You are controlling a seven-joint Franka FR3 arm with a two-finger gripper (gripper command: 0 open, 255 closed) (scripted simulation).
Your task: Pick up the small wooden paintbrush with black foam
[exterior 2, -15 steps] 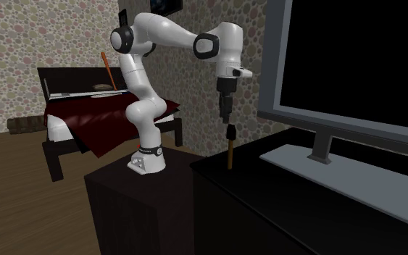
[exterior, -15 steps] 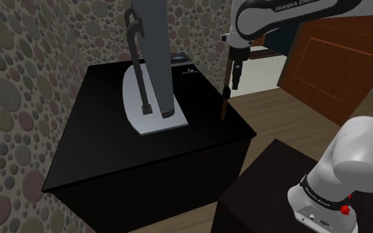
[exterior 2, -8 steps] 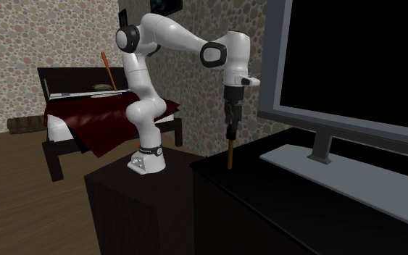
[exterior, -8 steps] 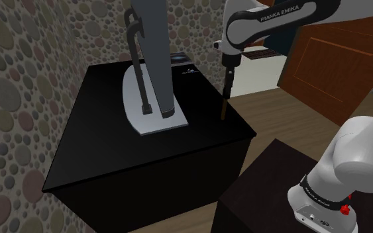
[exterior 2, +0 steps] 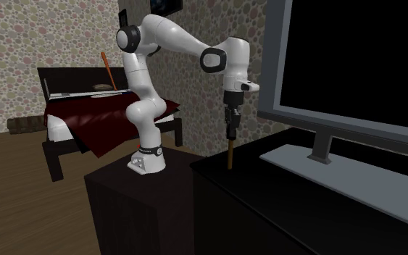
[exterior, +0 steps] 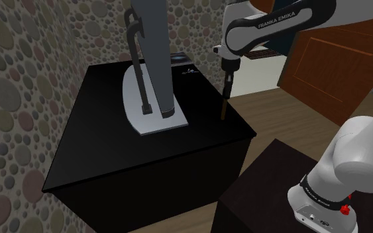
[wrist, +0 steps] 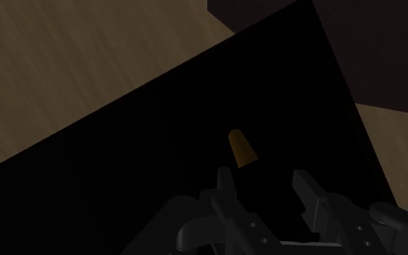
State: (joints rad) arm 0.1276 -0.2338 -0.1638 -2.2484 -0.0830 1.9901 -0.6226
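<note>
We judged the upright paintbrush [exterior: 224,110], three o'clock of the television base [exterior: 157,124], light, best held by its stiff handle; the gripper [wrist: 262,182] jaws stood spread.

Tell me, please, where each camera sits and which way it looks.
Shoulder view: beside and behind the stand, looking down over the black cabinet; shows the arm up to the gripper at the paintbrush.
Second exterior view: low by the television, facing the whole arm, a bed behind it.
Wrist view: on the hand, looking down between open fingers at the paintbrush's handle.
Shared: both exterior views show gripper and paintbrush.
</note>
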